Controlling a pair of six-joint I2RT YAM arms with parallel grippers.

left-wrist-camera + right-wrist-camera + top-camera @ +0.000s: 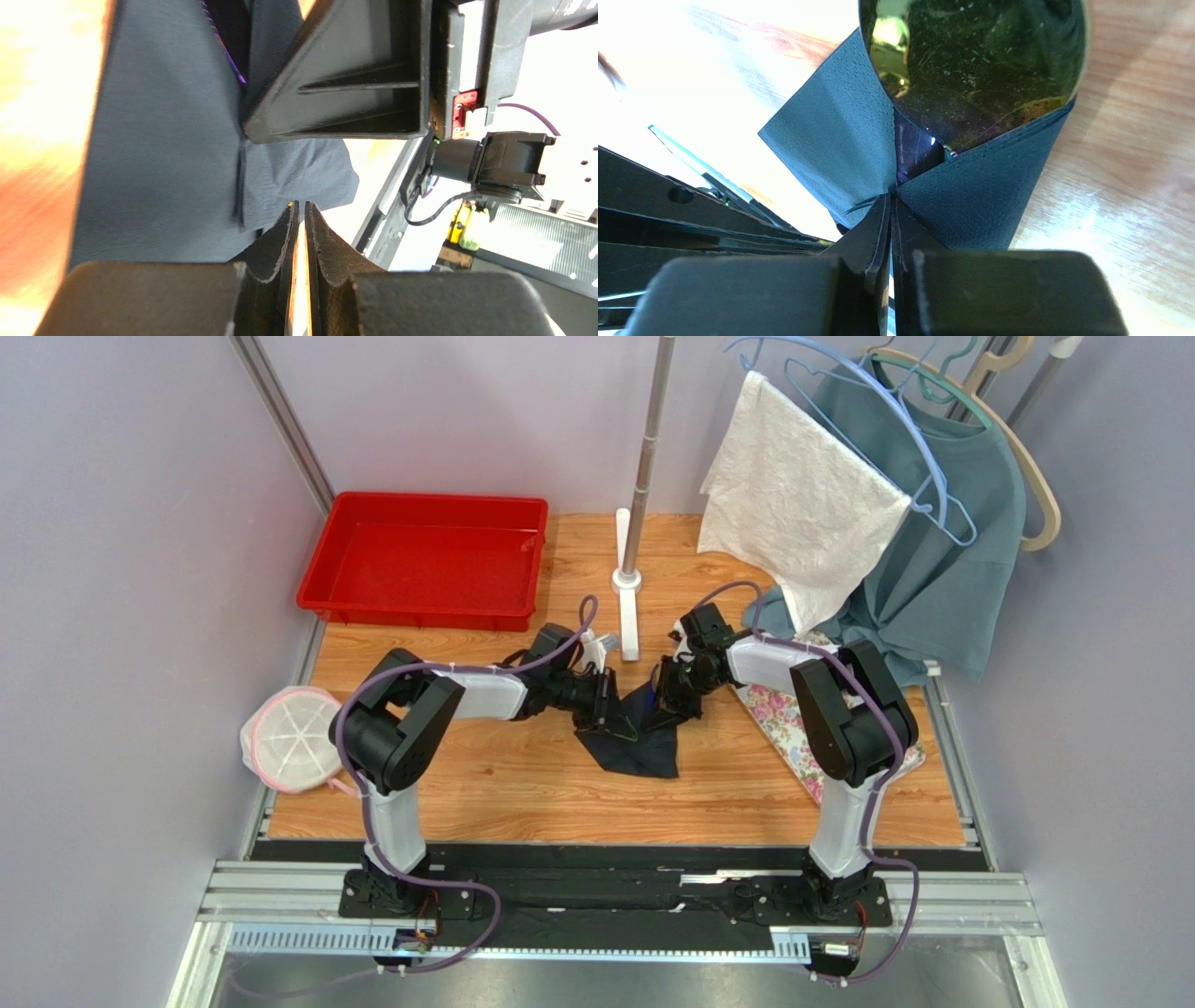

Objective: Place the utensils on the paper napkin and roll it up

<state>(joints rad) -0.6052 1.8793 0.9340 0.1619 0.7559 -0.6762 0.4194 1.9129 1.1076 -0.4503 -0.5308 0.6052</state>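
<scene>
The black paper napkin (638, 742) lies crumpled at the table's middle, partly lifted between both grippers. In the right wrist view the napkin (836, 140) wraps round a utensil's shiny gold spoon bowl (976, 63); a dark handle shows in the fold below it. My right gripper (891, 201) is shut on the napkin's fold, just under the bowl, and shows in the top view (671, 692). My left gripper (300, 207) is shut, a thin slit of light between its fingers, its tips at the napkin's edge (168, 140). It faces the right gripper (648, 725). Other utensils are hidden.
A red tray (421, 602) stands at the back left. A metal pole on a white stand (627, 581) is behind the grippers. A floral mat (779, 721) lies under the right arm. A white cloth (800, 490) and a teal garment (954, 546) hang at the back right. A white round mesh object (291, 735) sits at the left edge.
</scene>
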